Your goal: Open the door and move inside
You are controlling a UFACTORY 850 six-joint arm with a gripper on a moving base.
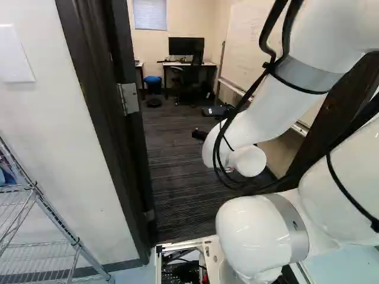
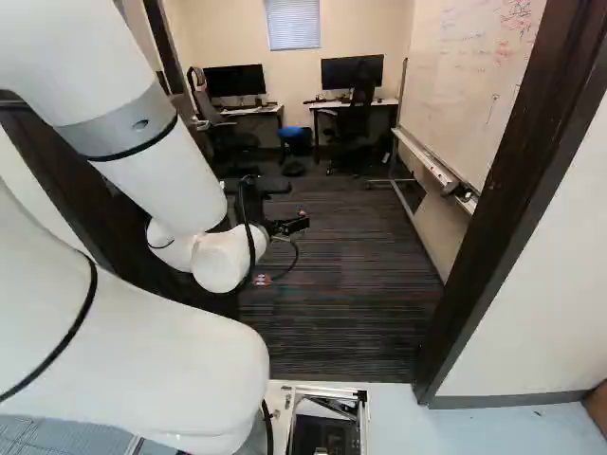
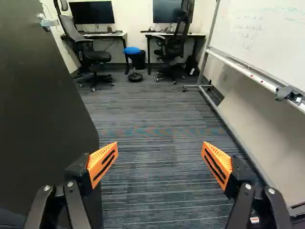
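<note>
In the right base view my gripper [image 2: 290,226] is beyond the door frame [image 2: 517,213], over the room's dark carpet. The wrist view shows the gripper [image 3: 160,161] open, its orange-padded fingers wide apart with only carpet seen between them. The dark door [image 3: 43,114] stands swung open into the room, its face close beside one finger; whether they touch I cannot tell. Its metal handle [image 3: 49,22] is farther ahead, away from the fingers. A hinge [image 1: 128,98] shows on the door side of the frame in the left base view. My arm hides part of the door in the right base view.
A whiteboard [image 3: 267,38] with a ledge and floor stand lines the side opposite the door. Desks [image 3: 176,35], office chairs [image 3: 88,52] and a blue stool [image 3: 133,51] stand at the far wall. A wire rack [image 1: 41,207] is outside, left of the doorway.
</note>
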